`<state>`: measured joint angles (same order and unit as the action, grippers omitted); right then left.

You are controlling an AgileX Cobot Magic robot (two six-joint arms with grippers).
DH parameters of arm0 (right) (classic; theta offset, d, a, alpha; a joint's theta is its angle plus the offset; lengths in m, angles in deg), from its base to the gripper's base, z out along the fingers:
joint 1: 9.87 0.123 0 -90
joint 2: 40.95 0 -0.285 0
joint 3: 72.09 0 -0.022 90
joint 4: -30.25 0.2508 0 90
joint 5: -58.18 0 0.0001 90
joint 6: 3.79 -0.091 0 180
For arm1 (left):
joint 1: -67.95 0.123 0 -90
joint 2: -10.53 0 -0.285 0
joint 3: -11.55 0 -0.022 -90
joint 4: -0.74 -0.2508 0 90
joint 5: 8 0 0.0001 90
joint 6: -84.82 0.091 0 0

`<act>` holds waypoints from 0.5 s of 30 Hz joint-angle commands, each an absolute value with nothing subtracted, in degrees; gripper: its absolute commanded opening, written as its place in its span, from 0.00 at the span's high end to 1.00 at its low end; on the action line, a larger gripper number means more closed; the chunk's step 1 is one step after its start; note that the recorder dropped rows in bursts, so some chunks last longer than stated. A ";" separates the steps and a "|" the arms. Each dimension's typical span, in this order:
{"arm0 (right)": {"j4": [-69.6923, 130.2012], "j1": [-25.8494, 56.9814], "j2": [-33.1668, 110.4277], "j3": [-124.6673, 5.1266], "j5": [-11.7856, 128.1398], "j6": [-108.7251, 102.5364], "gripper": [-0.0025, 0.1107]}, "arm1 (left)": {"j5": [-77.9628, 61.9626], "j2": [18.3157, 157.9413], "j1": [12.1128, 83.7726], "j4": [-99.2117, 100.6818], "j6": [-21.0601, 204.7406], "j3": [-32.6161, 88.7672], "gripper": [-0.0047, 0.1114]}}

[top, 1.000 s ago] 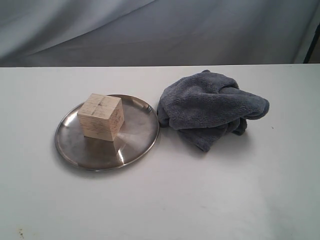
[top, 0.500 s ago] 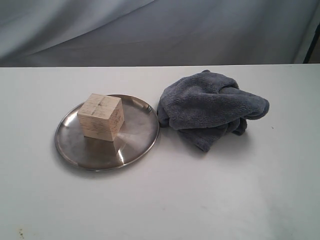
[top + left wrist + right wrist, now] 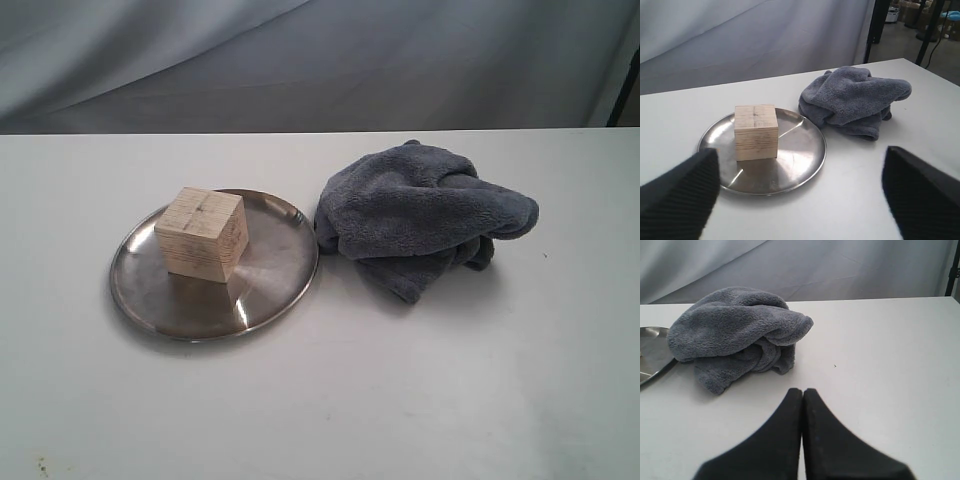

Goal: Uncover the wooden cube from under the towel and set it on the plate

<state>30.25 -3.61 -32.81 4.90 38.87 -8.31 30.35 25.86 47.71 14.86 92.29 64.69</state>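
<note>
The wooden cube [image 3: 202, 234] [image 3: 756, 132] stands upright on the steel plate [image 3: 272, 277] [image 3: 800, 155], left of the table's middle. To its right, the blue-grey towel [image 3: 420, 213] [image 3: 855, 97] [image 3: 735, 330] lies bunched in a heap beside the plate. My left gripper [image 3: 802, 165] is open, drawn back from the plate, with nothing between its fingers. Back from the towel, my right gripper [image 3: 802, 390] is shut on nothing. Neither gripper shows in the exterior view.
The white table [image 3: 400, 400] runs under everything, and a grey curtain [image 3: 320, 60] hangs behind it. A dark stand [image 3: 875, 30] rises past the table's far corner in the left wrist view.
</note>
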 commanded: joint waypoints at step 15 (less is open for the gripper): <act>30.25 -3.51 -33.17 5.13 38.99 -8.54 0.98 | 29.73 25.71 47.67 13.96 93.12 65.11 0.95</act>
